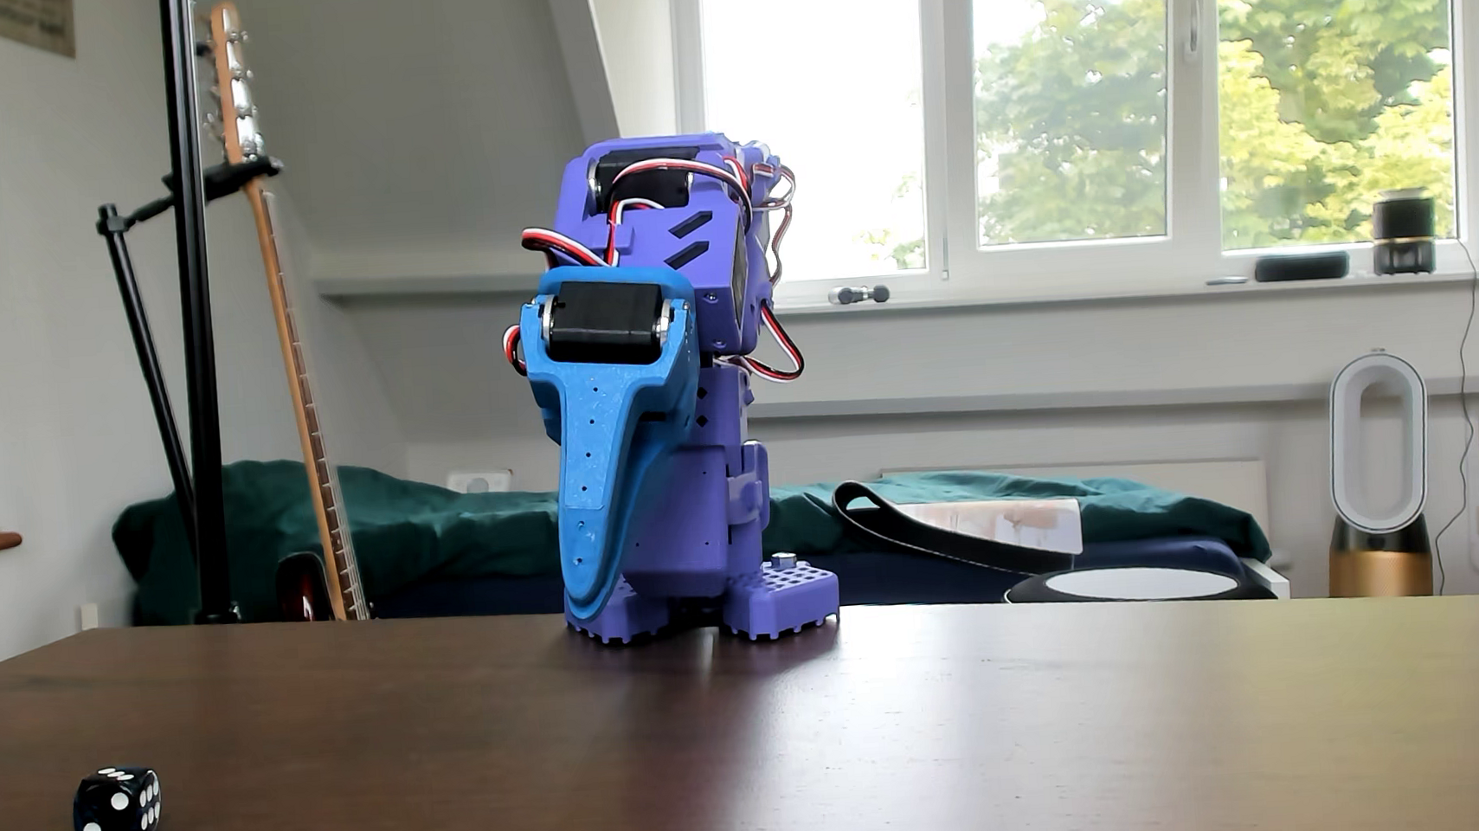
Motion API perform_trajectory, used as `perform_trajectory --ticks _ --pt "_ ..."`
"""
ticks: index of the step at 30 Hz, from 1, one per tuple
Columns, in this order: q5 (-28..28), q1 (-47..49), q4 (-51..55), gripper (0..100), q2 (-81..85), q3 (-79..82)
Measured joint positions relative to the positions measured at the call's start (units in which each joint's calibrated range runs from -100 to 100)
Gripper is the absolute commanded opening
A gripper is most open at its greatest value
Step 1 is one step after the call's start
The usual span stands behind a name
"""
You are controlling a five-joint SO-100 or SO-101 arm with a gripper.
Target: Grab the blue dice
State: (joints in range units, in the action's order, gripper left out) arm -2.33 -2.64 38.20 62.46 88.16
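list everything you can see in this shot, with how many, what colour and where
dice: one, very dark blue with white pips, on the table near the front left
table: one, dark brown wood, fills the foreground
guitar: one, wooden neck, leaning upright behind the table at left
stand: one, black pole, beside the guitar
bed: one, dark green cover, behind the table
fan: one, white and gold, at right under the window
window: one, white frame, green trees outside
arm: one, purple, folded at the table's far edge
gripper: one, blue fingers pointing down by the base, apparently closed, far from the dice
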Motion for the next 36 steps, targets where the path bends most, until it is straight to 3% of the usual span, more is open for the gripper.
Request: perform_trajectory --ticks 10,25,29,36 --pt "2.72 0.73 0.00 2 0.00 0.00" --pt "2.72 0.73 0.00 2 0.08 0.00" --pt "0.94 -3.33 0.26 2 3.51 -1.26" --pt "-0.94 -7.07 9.56 2 15.05 -14.63"
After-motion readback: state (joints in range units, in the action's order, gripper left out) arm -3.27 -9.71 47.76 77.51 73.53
